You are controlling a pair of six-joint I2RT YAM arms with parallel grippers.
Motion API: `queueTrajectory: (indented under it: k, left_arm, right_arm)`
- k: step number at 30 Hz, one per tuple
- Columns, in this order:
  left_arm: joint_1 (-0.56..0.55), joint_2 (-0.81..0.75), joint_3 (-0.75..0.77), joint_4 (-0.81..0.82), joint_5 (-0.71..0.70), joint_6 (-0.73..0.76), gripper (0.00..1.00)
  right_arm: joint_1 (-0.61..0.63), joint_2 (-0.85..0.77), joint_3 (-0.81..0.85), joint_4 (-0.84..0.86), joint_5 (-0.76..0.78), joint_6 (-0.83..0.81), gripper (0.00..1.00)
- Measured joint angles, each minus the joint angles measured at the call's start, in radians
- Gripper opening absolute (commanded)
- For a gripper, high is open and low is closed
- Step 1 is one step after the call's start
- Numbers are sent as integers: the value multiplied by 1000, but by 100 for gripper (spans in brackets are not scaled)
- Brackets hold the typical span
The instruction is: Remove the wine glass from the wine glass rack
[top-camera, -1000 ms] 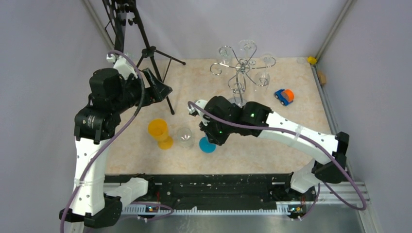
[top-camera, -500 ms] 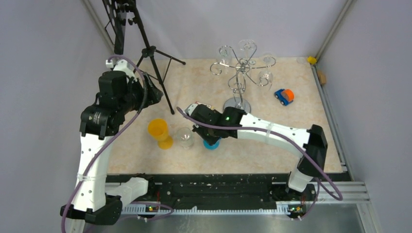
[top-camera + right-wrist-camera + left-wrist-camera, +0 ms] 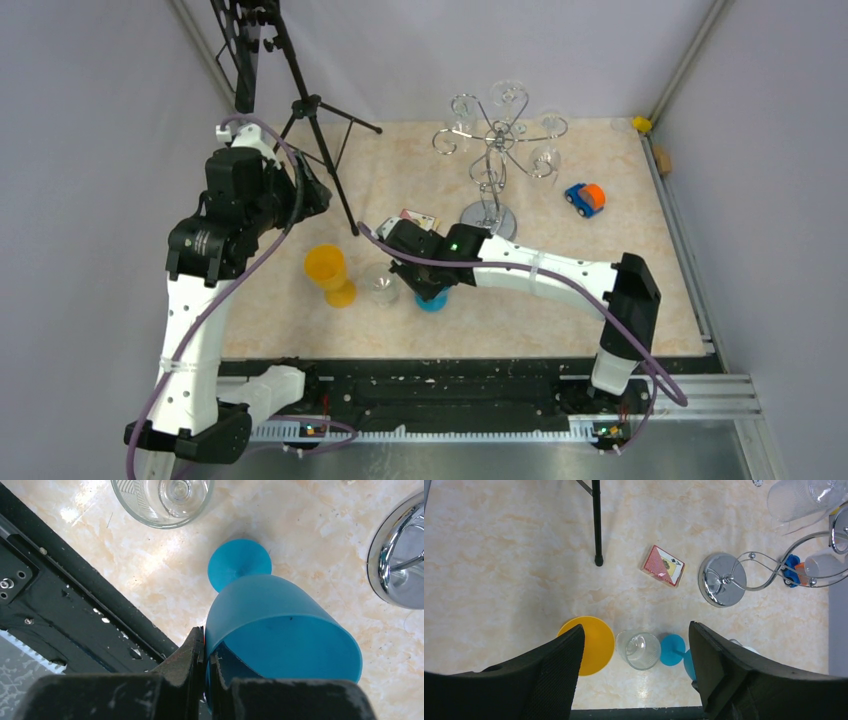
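The wine glass rack (image 3: pixel 497 135) is a chrome wire stand with scroll arms at the back of the table; its disc base (image 3: pixel 722 579) (image 3: pixel 400 570) shows in both wrist views. Clear glasses (image 3: pixel 543 160) (image 3: pixel 796 497) hang from its arms. A blue wine glass (image 3: pixel 280 615) (image 3: pixel 433 300) (image 3: pixel 672 649) is off the rack, its foot down at the tabletop in front of the rack. My right gripper (image 3: pixel 206 635) (image 3: pixel 425 280) is shut on its rim, one finger inside the bowl. My left gripper (image 3: pixel 636 630) (image 3: pixel 305 195) hangs open and holds nothing, high over the table's left side.
A clear glass (image 3: pixel 380 283) (image 3: pixel 639 650) (image 3: pixel 162 497) and a yellow one (image 3: pixel 327 270) (image 3: pixel 591 645) stand left of the blue glass. A card deck (image 3: pixel 663 565) lies near the rack base. A toy car (image 3: pixel 585 198) sits right; black tripod (image 3: pixel 300 100) back left.
My right wrist has shifted left and lower over the blue glass, whose foot has come down with it. My left arm has drawn back to the left.
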Motion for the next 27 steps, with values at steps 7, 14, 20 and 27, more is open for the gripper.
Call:
queueTrajectory:
  k: [7, 14, 20, 27]
  left_arm:
    - [0, 0, -2, 0, 2, 0, 80]
    - [0, 0, -2, 1, 13, -3, 80]
    - [0, 0, -2, 2, 61, -15, 80]
    - [0, 1, -2, 3, 94, -22, 80]
  right_arm:
    - [0, 35, 0, 6, 14, -1, 4]
    - [0, 49, 1, 15, 23, 2, 19]
    - [0, 49, 5, 13, 22, 8, 27]
    - [0, 48, 72, -10, 16, 10, 29]
